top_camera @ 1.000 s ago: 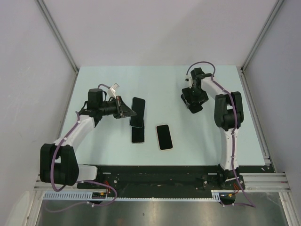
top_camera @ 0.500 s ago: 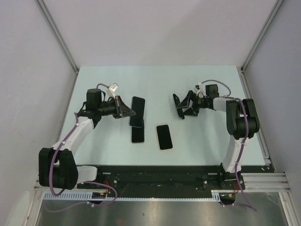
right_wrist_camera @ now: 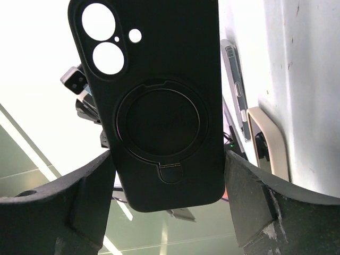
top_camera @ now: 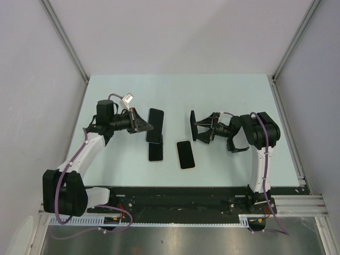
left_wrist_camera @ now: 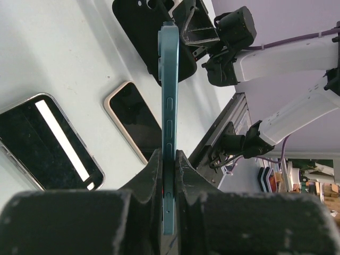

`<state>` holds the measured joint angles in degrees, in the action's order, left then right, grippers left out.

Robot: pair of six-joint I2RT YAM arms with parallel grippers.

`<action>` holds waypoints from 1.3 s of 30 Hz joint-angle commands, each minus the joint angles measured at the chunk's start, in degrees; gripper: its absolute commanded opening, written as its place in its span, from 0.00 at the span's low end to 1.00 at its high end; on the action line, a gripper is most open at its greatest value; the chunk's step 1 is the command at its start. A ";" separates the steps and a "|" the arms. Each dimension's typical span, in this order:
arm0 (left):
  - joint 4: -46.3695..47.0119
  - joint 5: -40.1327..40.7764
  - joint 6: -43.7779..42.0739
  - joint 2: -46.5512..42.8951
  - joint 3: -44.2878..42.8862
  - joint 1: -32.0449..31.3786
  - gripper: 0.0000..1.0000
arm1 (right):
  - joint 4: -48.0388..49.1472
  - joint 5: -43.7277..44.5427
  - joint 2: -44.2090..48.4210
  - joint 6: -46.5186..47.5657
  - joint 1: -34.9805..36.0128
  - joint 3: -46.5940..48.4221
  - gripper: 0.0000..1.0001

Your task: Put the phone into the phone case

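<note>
My left gripper is shut on a teal-edged phone and holds it above the table. In the left wrist view the phone stands edge-on between the fingers of that gripper. My right gripper grips a black phone case, held edge-on to the right of the phone with a gap between them. In the right wrist view the case shows camera cut-outs and a ring stand, gripped by its side edges by that gripper. The case also shows in the left wrist view, beyond the phone's far end.
Two other phones lie flat on the pale green table: a dark one partly under the held phone, and one with a beige rim below the case. Both show in the left wrist view, the dark one and the beige-rimmed one. Grey walls flank the table.
My right arm has swung from the back right down and left toward the table's middle, carrying the case closer to the held phone. My left gripper has barely moved.
</note>
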<state>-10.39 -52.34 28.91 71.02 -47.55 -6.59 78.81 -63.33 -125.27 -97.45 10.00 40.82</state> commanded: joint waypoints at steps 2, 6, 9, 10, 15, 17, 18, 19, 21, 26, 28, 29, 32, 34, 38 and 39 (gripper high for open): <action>3.01 -3.03 -0.96 -2.29 0.09 0.17 0.05 | 13.04 3.02 -2.96 -10.12 -2.17 -5.13 0.80; 3.01 -2.77 -0.87 -2.64 0.09 0.26 0.05 | 13.04 7.86 -2.61 -14.42 -4.72 -9.52 0.89; 2.92 -2.60 -0.96 -3.00 0.09 0.17 0.05 | 13.04 11.03 -2.78 -17.32 -5.52 -12.25 0.97; 3.01 -2.60 -0.96 -2.91 0.09 0.26 0.05 | 13.04 11.73 -2.61 -17.68 -5.69 -12.78 0.98; 2.66 -2.33 -1.13 -3.35 0.18 0.17 0.05 | 13.04 14.11 -1.38 -17.78 -6.92 -15.33 1.00; 2.66 -2.42 -1.05 -3.35 0.09 0.17 0.06 | 12.95 14.46 0.11 -17.86 -7.36 -15.94 1.00; 2.75 -2.42 -1.04 -3.35 0.09 0.17 0.05 | 12.95 14.55 0.55 -17.78 -7.36 -16.29 1.00; 2.66 -2.42 -1.04 -3.35 0.09 0.17 0.05 | 12.95 14.55 1.17 -17.51 -7.36 -16.30 1.00; 2.83 -2.51 -1.05 -3.26 0.00 0.17 0.06 | 12.86 14.11 3.10 -16.90 -7.01 -16.12 1.00; 3.27 -2.77 -0.61 -3.26 0.09 0.26 0.06 | 12.86 12.01 4.42 -15.67 -4.91 -14.89 1.00; 3.27 -2.77 -0.52 -3.17 0.18 0.17 0.06 | 12.86 11.91 4.51 -15.23 -3.15 -14.63 1.00; 3.36 -2.77 -0.34 -3.26 0.18 0.17 0.06 | 12.86 12.00 4.69 -15.05 -2.54 -14.63 1.00; 3.36 -2.68 -0.25 -3.17 0.09 0.17 0.05 | 12.86 11.39 4.42 -14.44 1.24 -13.40 1.00; 3.45 -2.51 -0.25 -3.09 -0.09 0.09 0.05 | 12.78 11.65 4.60 -13.21 3.87 -13.05 1.00; 3.89 -2.68 0.36 -2.91 -0.17 0.09 0.05 | 12.25 11.13 5.48 -10.49 6.87 -11.21 1.00; 4.24 -2.77 0.62 -2.91 -0.09 0.09 0.05 | 11.81 10.95 5.83 -9.87 7.40 -10.94 1.00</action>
<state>-10.37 -52.29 28.97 70.06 -47.03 -6.59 84.25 -51.46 -118.39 -110.00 14.90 29.34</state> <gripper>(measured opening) 0.120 0.992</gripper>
